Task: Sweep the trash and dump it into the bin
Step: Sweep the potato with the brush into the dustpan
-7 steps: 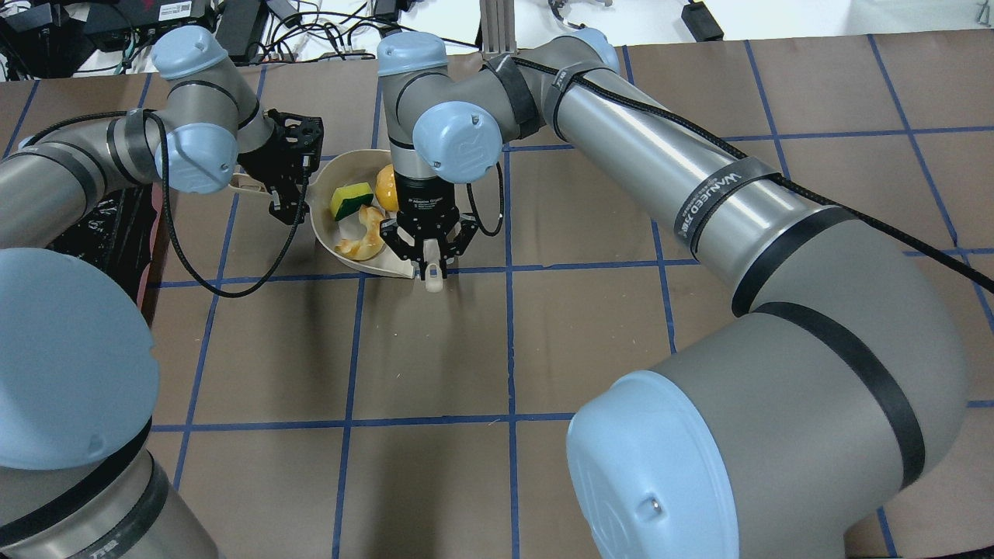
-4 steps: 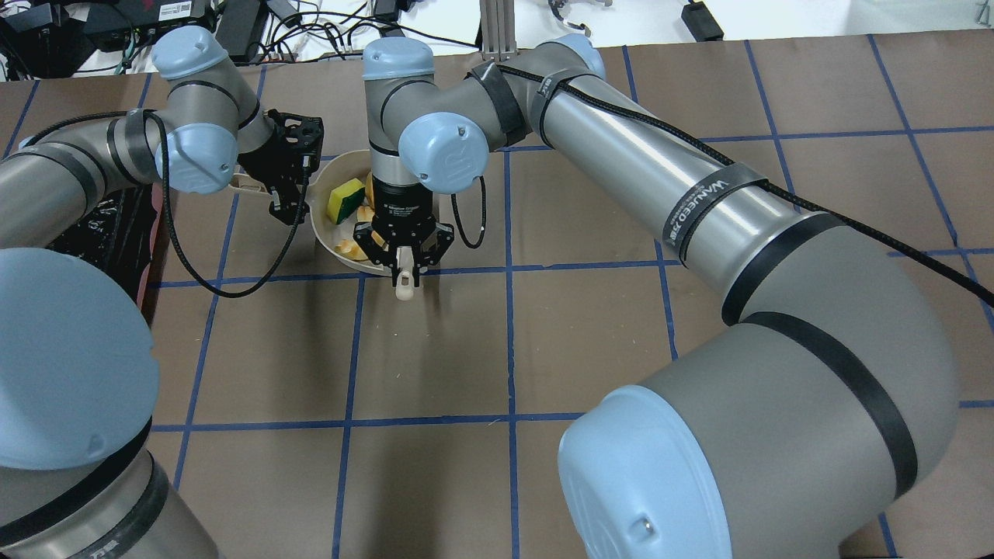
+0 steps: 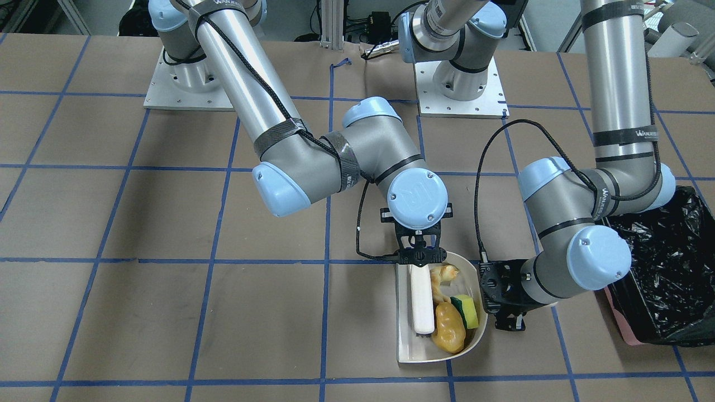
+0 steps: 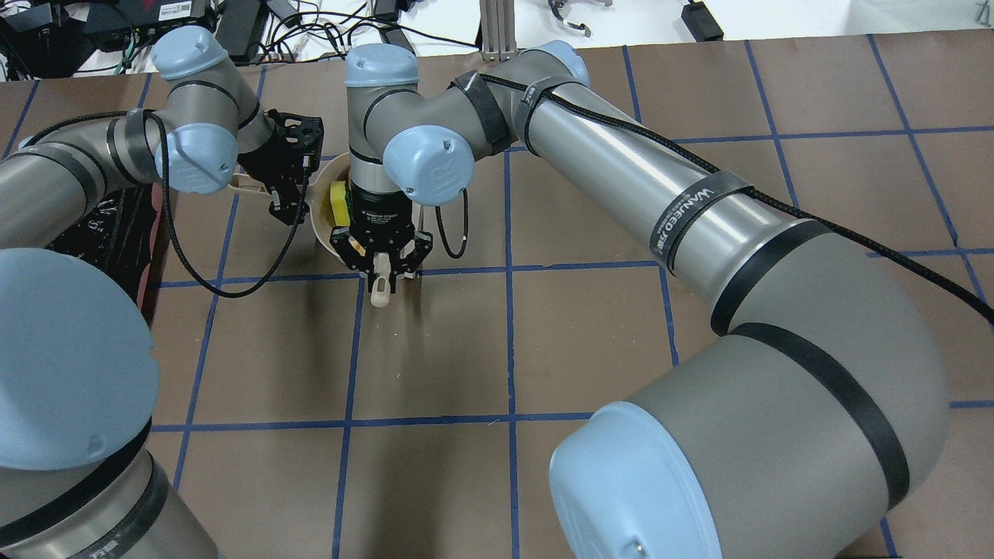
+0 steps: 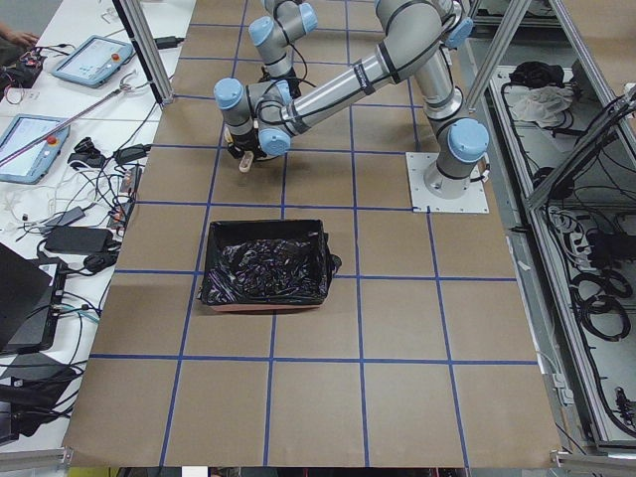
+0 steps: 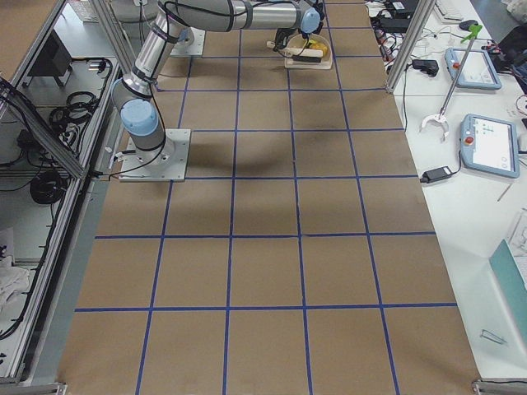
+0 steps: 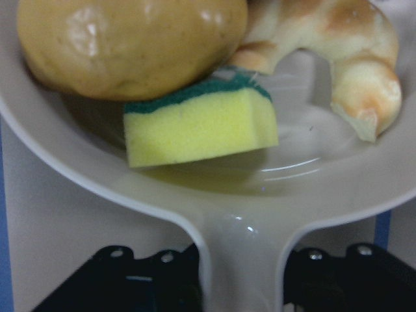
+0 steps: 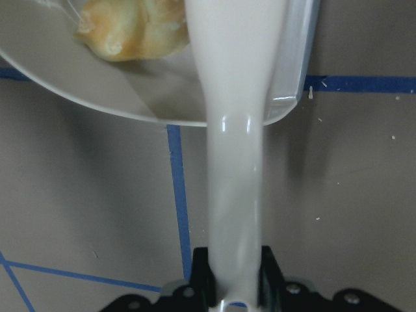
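Far-left part of the table. The flat beige plastic dustpan (image 3: 409,350) lies on the brown paper. The left gripper (image 7: 240,279) has its jaws closed narrow on the pan's stub handle. The right gripper (image 8: 235,279) has its jaws clamped on the white plastic brush (image 3: 420,296), which lies along the pan's straight open mouth.

All the trash is inside, between the brush and the curved back wall: the glossy yellow-brown potato-like lump (image 3: 448,330), the curved golden croissant (image 3: 445,275), and the small yellow sponge with a green side (image 3: 467,311).

The pink rectangular bin with its crinkly black liner (image 3: 621,326) stands further left, apart from the pan.

Judgement: the sweep looks nearly done. Lift the brush straight up so nothing drags back out. Raise the pan mouth-high, since the round lump will likely roll. Tip only once it is over the liner.
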